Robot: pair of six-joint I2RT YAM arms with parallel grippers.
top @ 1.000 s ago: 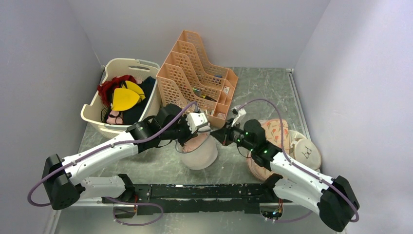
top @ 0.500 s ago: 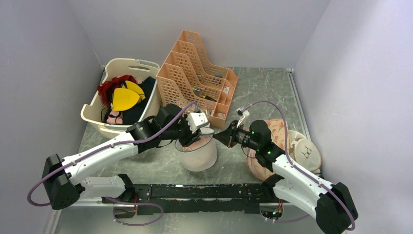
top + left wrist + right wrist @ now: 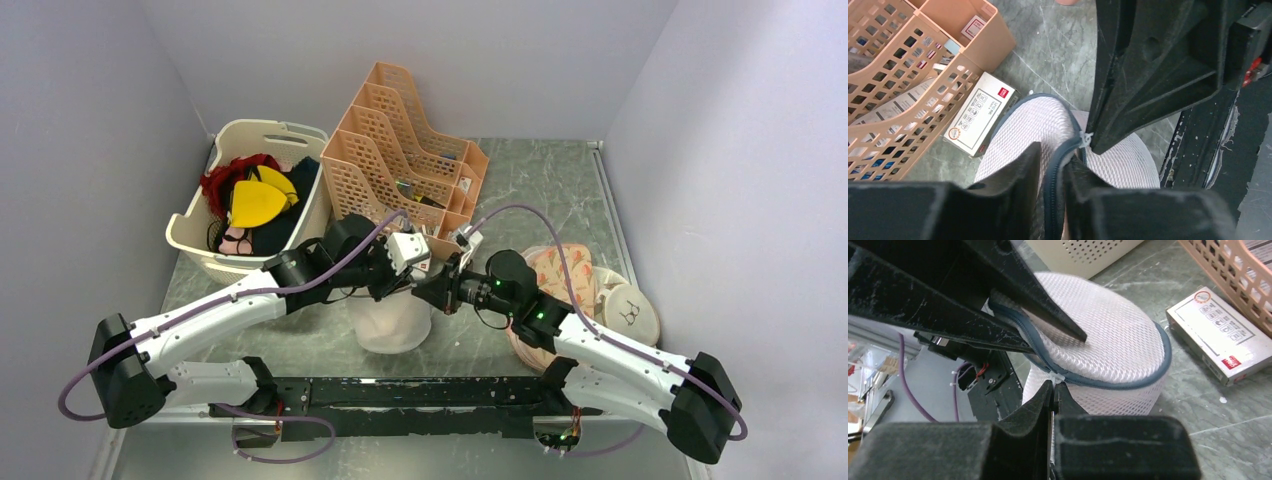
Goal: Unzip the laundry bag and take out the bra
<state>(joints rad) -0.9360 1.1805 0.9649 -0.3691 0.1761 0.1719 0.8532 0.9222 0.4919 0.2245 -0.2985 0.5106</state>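
The laundry bag [image 3: 1108, 315] sat in the near middle of the bench [image 3: 540, 180], just in front of the peach file rack [image 3: 400, 140], with both arms crowded over it. The left pincer [image 3: 1053, 155] was still closing on the bag's top edge with the grey-blue zip [image 3: 1128, 382] running right between its fingers. The right pincer [image 3: 1054, 385] was pressed together on the little white zip pull [image 3: 1058, 377]. The zip looked mostly shut from what was visible, and the bra didn't show clearly anywhere, so it was probably inside.

Stuff that could go sideways from there:
- That pull tab was tiny and only caught at the fingertips, so a hard tug could pop it straight out.
- The mesh was soft, so the whole bag might lift or scrunch along with the pull instead of the slider running. It all hung on the left pincer's hold on the rim.
- The two pincers were nearly touching, so a sloppy pull direction could knock them together.
- A small cardboard box [image 3: 979, 117] lay just beside the bag, between it and the rack, and could get shoved.

As for writing, the box had a red logo and printed panels, too small to read. A white disc [image 3: 632, 315] off to the right had a black scribble, also unreadable.
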